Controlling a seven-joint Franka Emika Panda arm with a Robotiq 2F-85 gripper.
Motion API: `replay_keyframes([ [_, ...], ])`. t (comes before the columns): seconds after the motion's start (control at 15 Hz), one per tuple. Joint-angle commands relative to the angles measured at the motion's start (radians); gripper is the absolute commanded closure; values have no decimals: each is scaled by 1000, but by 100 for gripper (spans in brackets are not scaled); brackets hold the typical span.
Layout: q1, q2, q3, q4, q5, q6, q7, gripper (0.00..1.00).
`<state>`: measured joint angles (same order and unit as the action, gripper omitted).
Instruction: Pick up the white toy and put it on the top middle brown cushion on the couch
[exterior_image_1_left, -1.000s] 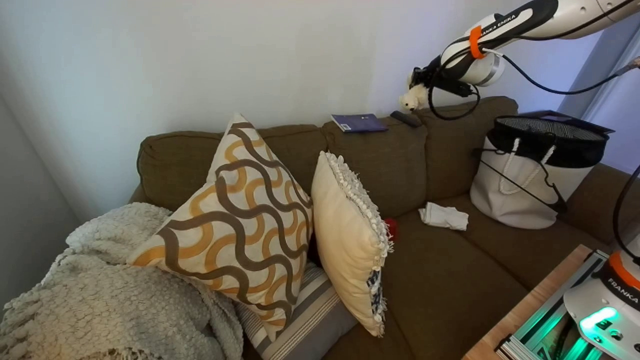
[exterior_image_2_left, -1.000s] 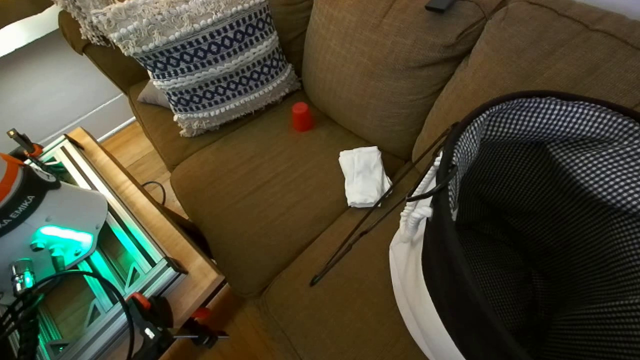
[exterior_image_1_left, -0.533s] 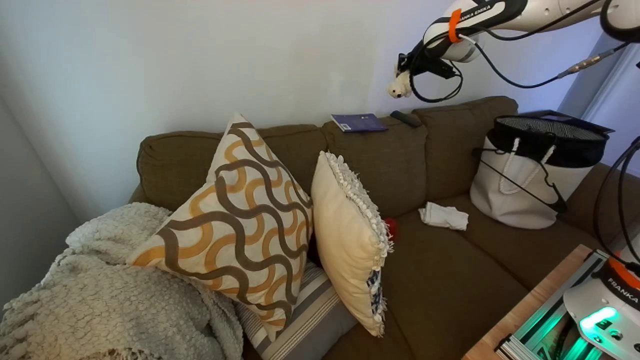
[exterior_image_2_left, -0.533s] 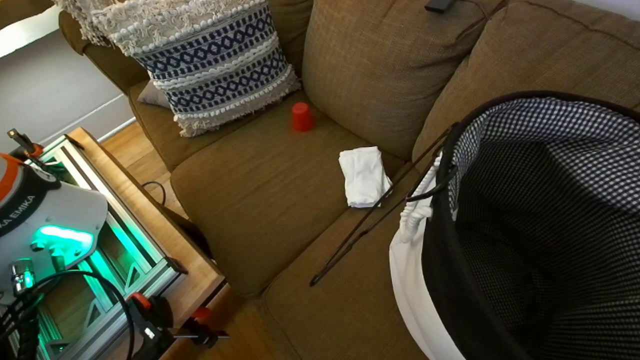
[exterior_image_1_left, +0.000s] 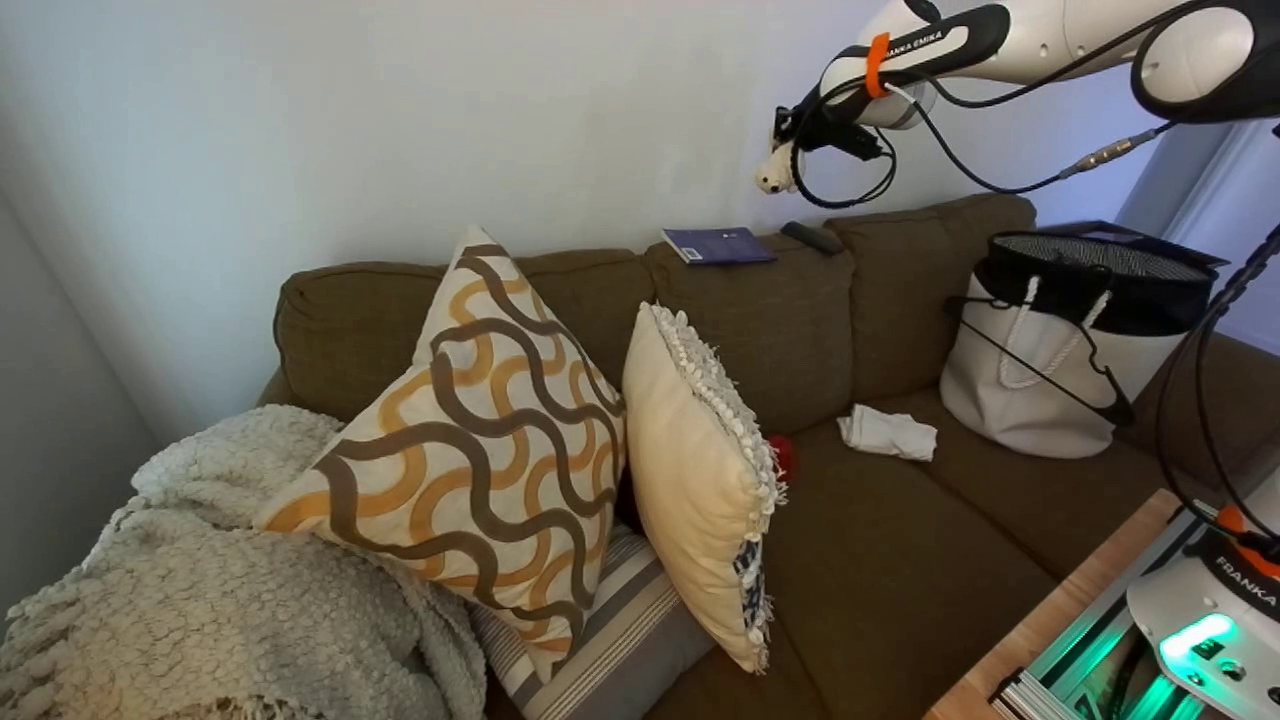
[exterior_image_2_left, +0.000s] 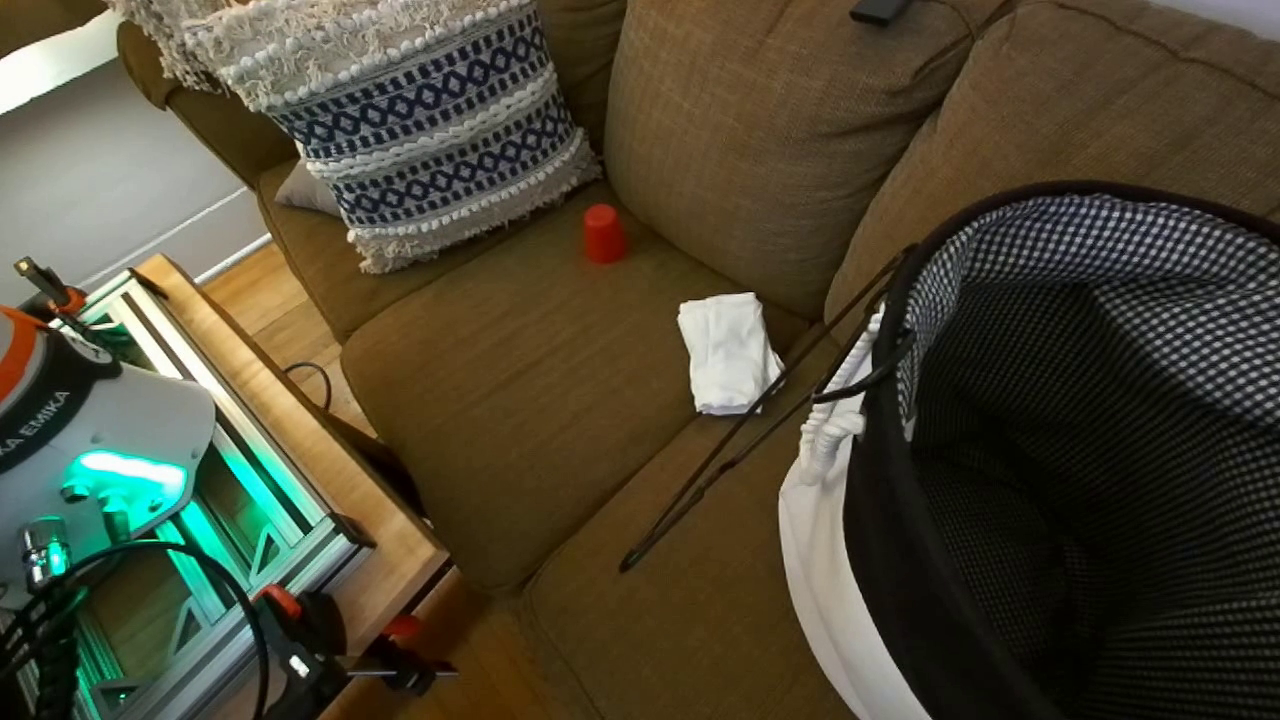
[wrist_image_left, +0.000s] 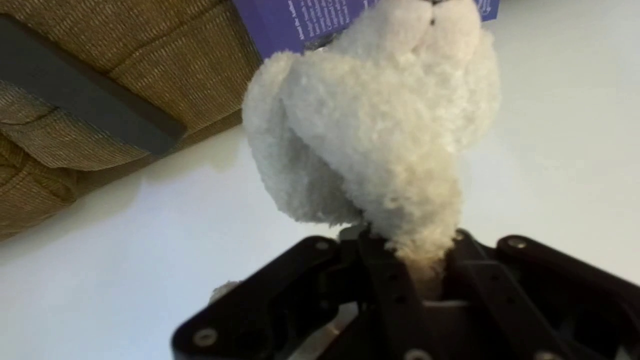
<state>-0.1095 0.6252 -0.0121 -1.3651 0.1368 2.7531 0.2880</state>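
Two black fingers (wrist_image_left: 387, 265) of the gripper (wrist_image_left: 416, 240) are clamped on a narrow, fleecy part of the white toy (wrist_image_left: 395, 110), whose bulk juts out past their tips. In an exterior view it hangs just below them, apart from the couch (exterior_image_1_left: 890, 540) and higher than what I take to be the top middle brown cushion (exterior_image_1_left: 785, 325); how far in front of or behind its edge, I cannot tell. The step in hand looks like carrying the toy over the couch. Lower than the fingers, the purple book (exterior_image_1_left: 718, 246) and the dark remote (exterior_image_1_left: 811, 238) lie on that cushion with a small bare stretch between them, so judge the landing from the toy's lowest point, not from the fingertips. Bring the fingers down slowly until the plush takes its own weight; letting go higher risks a tumble off the rounded front. Then part the fingers gently, since fleece may cling, and back them straight off the toy without brushing the book or the wall (exterior_image_1_left: 600, 120) behind.
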Motion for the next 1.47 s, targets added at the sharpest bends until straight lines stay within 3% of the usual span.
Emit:
replay_keyframes([
  [0.0,11,0,-15,5,20,-5,-14,85],
  [1.27,11,0,-15,6,20,-8,-13,85],
  [1.33,0,16,-2,26,39,4,-13,96],
  [1.4,-10,30,11,44,61,14,-18,96],
])
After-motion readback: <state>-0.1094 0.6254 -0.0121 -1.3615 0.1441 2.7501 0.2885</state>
